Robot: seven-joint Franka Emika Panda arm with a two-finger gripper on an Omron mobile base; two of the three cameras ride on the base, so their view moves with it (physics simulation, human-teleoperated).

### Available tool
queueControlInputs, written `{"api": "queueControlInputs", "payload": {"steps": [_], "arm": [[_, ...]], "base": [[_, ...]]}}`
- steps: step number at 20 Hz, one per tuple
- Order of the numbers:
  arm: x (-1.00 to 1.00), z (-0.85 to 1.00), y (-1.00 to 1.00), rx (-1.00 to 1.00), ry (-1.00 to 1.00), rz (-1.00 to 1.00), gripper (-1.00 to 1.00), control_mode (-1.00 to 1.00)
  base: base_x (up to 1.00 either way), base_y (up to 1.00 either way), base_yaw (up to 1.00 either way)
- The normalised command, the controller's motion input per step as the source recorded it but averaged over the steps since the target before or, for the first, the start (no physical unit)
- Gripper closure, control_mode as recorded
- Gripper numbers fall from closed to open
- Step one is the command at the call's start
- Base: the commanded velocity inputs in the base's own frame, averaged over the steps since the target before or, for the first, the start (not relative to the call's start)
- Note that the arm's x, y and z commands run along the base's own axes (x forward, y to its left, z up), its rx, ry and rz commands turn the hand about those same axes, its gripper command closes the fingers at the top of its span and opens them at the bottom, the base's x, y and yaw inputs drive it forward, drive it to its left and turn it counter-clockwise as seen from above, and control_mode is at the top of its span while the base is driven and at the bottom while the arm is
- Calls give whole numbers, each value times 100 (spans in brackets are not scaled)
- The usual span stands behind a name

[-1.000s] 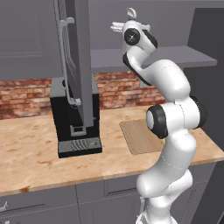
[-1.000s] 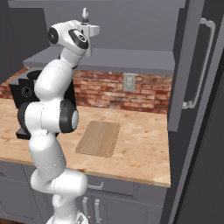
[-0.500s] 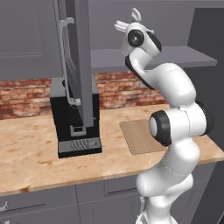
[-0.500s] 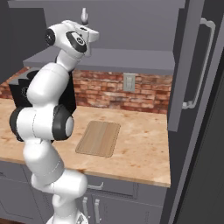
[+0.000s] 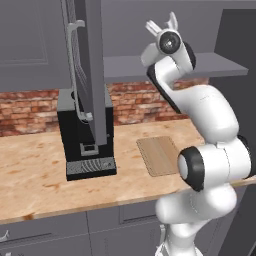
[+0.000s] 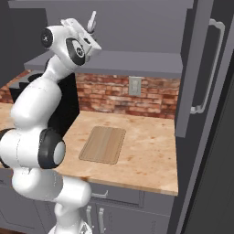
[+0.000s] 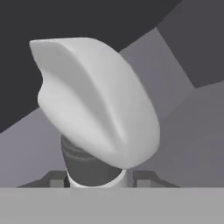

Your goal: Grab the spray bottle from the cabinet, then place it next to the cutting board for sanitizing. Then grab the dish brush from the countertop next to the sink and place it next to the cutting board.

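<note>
Pale grey-white plastic is what you see up close through the hand camera: the trigger head of the spray bottle (image 7: 94, 105) sits directly over the gripper (image 7: 96, 178), its dark neck running down between the two finger tips, which press in on either side of it. Your gripper is grasping the bottle by the neck.

From the left base camera you find the gripper (image 5: 161, 29) raised high in front of the cabinet (image 5: 150, 30), above its flat grey shelf, with the bottle's pale parts poking out above the wrist. From the right base camera the spray bottle (image 6: 92, 20) shows as a slim pale piece sticking up from the hand, tilted slightly, clear of the shelf below it.

Look down and you have the cutting board (image 5: 160, 155) lying flat on the countertop (image 5: 35, 185), well below the gripper and with nothing on it. A black coffee machine (image 5: 85, 135) stands on the counter to the left of the board, partly behind the open cabinet door (image 5: 85, 70) with its long bar handle. A red brick backsplash (image 6: 128, 98) runs behind the counter.
</note>
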Motion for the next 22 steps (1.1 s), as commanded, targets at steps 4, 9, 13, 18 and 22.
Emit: {"api": "queueControlInputs", "payload": {"steps": [4,9,13,18,22], "arm": [[-90,8,-9,27,-7,-4,100,-100],[-98,44,0,-3,-14,0,100,-100],[-74,22,-6,-8,8,0,100,-100],[-31,0,-34,-18,37,0,100,-100],[-72,-8,-57,-17,31,0,100,-100]], "base": [[0,0,0],[0,0,0],[0,0,0],[0,0,0],[0,0,0]]}}
